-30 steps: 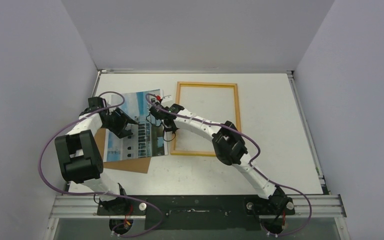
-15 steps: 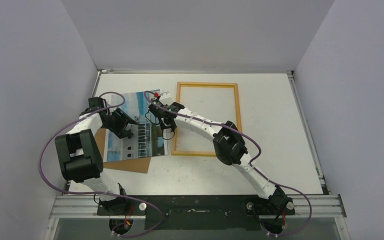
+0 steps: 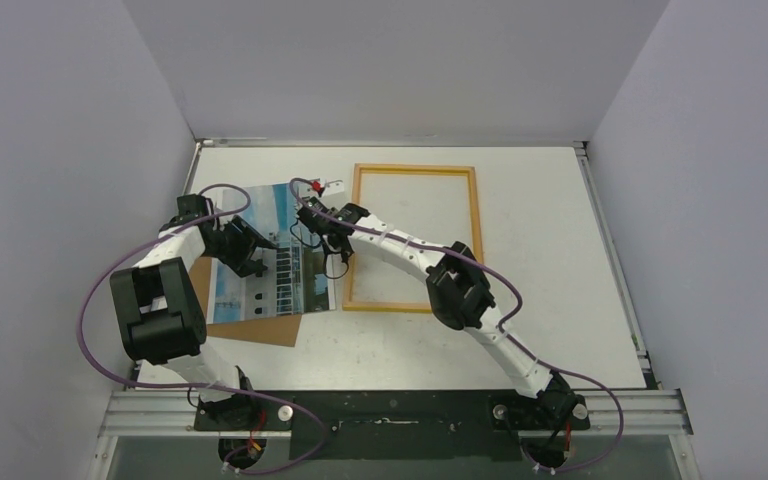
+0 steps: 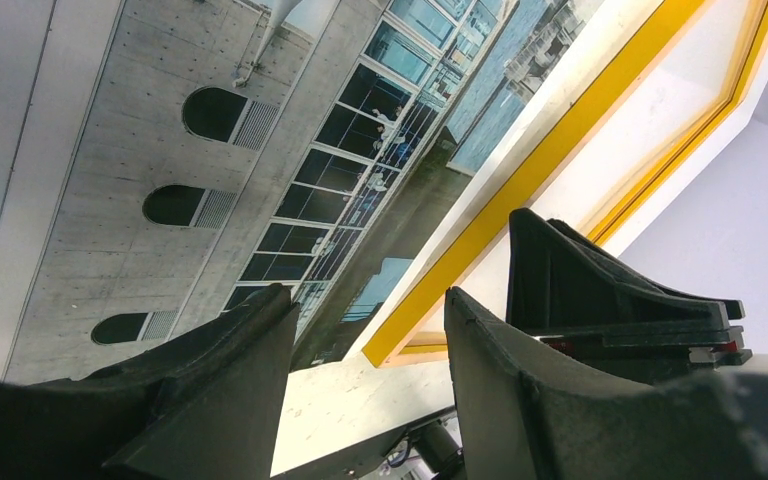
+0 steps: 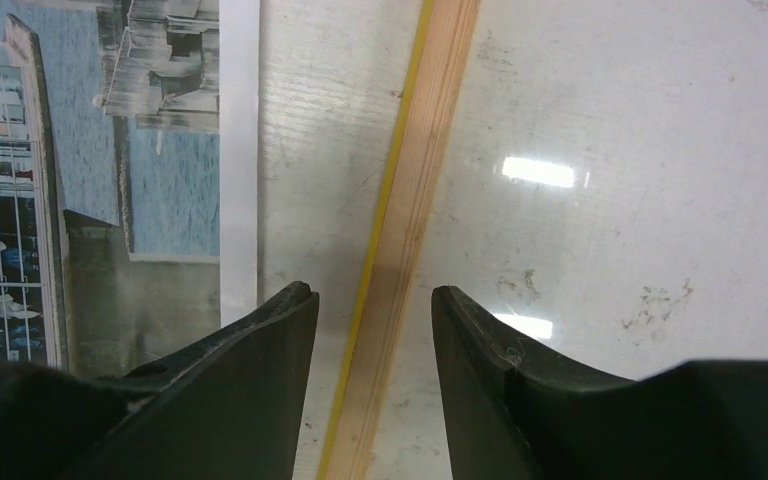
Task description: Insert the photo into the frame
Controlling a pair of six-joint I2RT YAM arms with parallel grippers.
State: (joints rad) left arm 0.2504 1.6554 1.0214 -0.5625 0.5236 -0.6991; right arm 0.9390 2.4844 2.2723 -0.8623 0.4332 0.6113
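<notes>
Thin rectangular photo (image 4: 160, 150) of a white building lies flat beneath the open left gripper (image 4: 370, 330), probably light, floppy and slick, so pinch an edge; open right gripper (image 5: 375, 300) straddles one rail of the yellow wooden frame (image 5: 430, 150).

left arm (image 3: 157, 310): folded sharp at the elbow, forearm reaching up and inward | left gripper (image 4: 370, 300): tipped low, jaws parted (clear gap between the fingers) | right arm (image 3: 457, 290): stretched long, up and across to the left | right gripper (image 5: 372, 292): pointing down, jaws standing apart
</notes>
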